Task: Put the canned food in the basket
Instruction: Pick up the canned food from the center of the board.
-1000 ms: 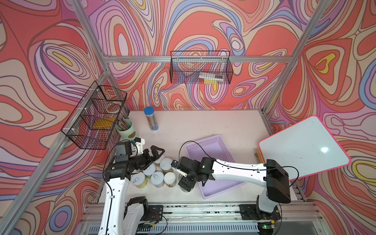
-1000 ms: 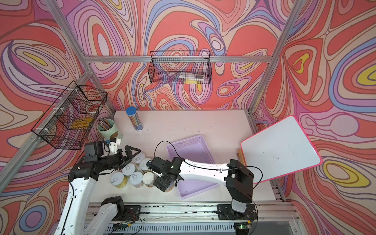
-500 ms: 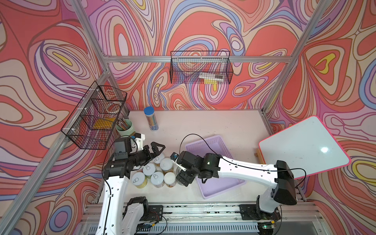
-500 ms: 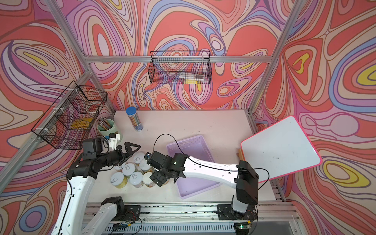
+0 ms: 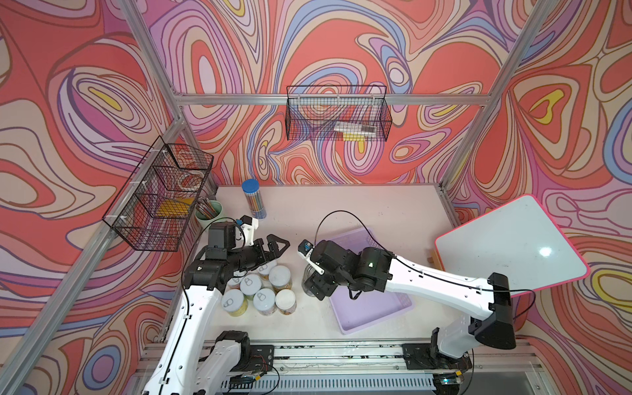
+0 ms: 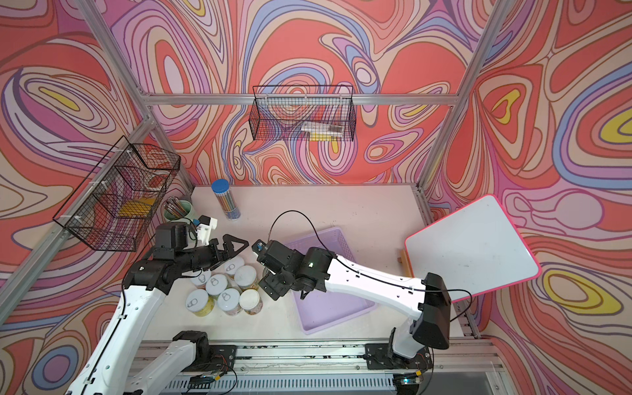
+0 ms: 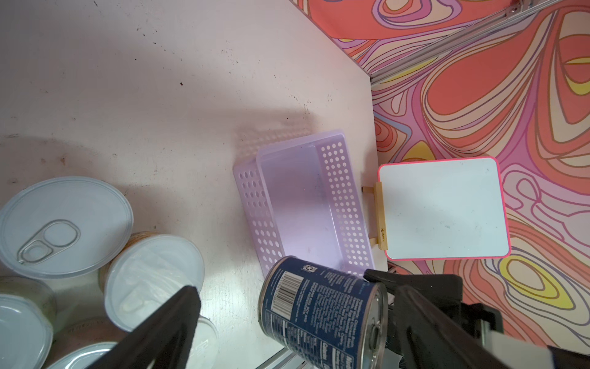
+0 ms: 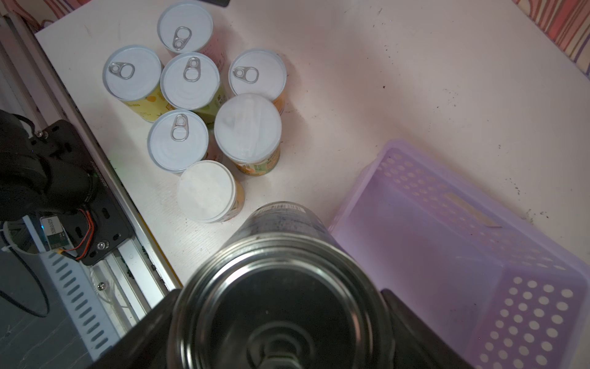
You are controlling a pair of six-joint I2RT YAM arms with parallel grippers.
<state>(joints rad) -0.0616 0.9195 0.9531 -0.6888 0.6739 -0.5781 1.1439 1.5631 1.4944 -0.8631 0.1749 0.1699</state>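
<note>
My R grip [image 8: 281,322] is clamped on blue can [image 7: 319,313], not in yet. Basket [image 7: 255,207] empty. L grip [image 5: 278,246] wide open, holding nothing. 7 small cans [image 8: 190,80] left on table.

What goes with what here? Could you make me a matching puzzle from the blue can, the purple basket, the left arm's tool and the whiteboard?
Things:
1. blue-labelled can
2. lilac basket
3. left tool
4. whiteboard

Descriptions:
A. open, holding nothing, near the small tins
B. gripped in the right tool
C. pink-edged, propped on a wooden stand
D. resting on the table, nothing in it

Pairs: 1-B, 2-D, 3-A, 4-C
</note>
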